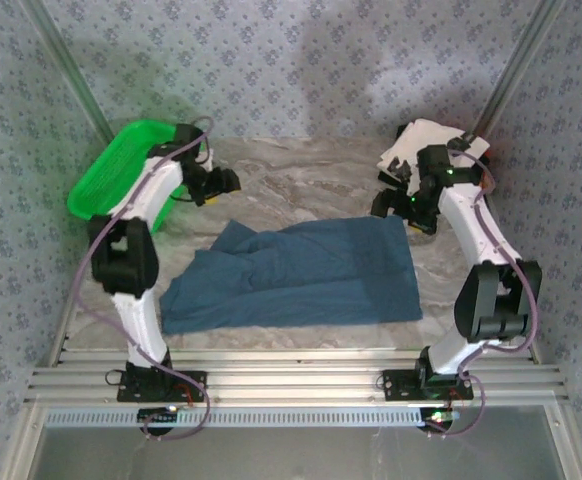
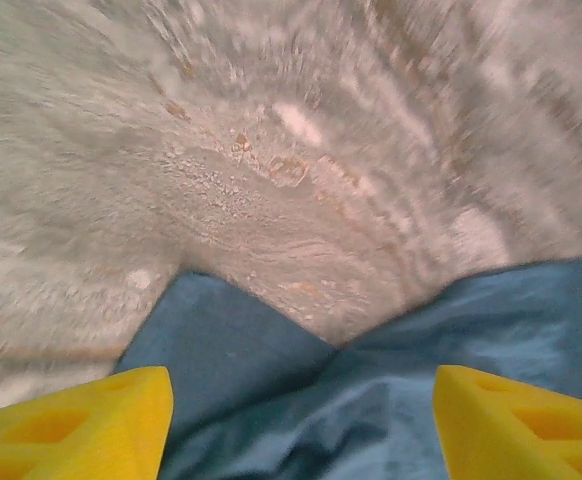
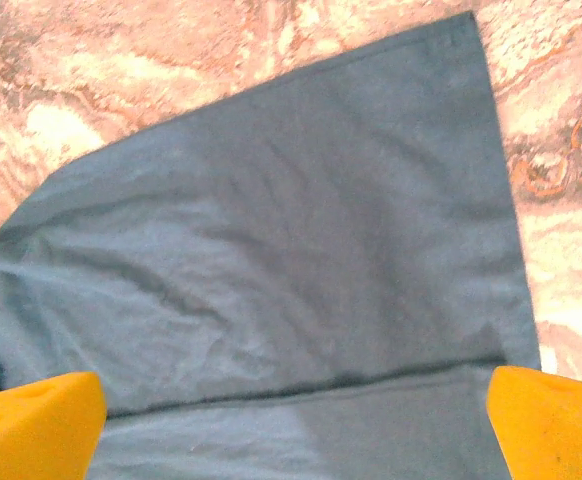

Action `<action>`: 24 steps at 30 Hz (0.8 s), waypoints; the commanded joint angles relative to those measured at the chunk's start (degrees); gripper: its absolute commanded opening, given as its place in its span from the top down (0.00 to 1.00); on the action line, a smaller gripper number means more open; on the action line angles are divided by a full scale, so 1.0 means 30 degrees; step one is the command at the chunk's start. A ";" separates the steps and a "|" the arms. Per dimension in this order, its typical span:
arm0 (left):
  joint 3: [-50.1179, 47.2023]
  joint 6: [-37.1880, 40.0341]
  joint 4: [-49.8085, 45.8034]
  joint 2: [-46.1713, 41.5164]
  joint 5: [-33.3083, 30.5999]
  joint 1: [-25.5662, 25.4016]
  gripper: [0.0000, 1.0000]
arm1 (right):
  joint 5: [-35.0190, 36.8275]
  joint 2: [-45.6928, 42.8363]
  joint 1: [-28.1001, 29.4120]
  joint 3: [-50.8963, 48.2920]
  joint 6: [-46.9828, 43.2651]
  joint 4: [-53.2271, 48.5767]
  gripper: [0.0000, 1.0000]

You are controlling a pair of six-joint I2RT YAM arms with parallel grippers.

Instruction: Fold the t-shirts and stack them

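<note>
Blue t-shirt [image 1: 301,275] beneath right gripper [image 3: 293,428]

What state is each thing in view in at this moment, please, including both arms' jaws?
blue t-shirt, spread on the table, rumpled toward the left arm's side, not held
folded stack, at the far right, white shirt with black patches on top, untouched
green basket, at the far left edge, apparently tilted, contents cannot be told
left gripper, jaws open and empty, above the shirt's far edge
right gripper, jaws open and empty, above the shirt
</note>
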 commanded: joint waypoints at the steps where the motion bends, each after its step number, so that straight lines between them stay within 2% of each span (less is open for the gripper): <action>1: 0.2285 0.3279 -0.3738 0.2424 0.0250 -0.0329 0.36 | -0.1987 0.1466 -0.1074 0.0475 -0.1496 0.0262 0.00; 3: 0.3548 0.3585 -0.4388 0.3604 -0.0308 -0.0330 0.41 | -0.2147 0.2026 -0.1414 0.0436 -0.1386 0.0833 0.00; 11: 0.4711 0.4338 -0.4324 0.5743 -0.1967 -0.0790 0.43 | -0.2351 0.3384 -0.1677 0.0265 -0.1500 0.1486 0.01; 14: 0.4907 0.4339 -0.4365 0.6300 -0.2462 -0.0828 0.47 | -0.2325 0.3564 -0.1713 0.0334 -0.1474 0.1436 0.01; 24: 0.4887 0.4893 -0.4706 0.6766 -0.4001 -0.1175 0.49 | -0.2082 0.4206 -0.2247 0.0739 -0.1529 0.1343 0.01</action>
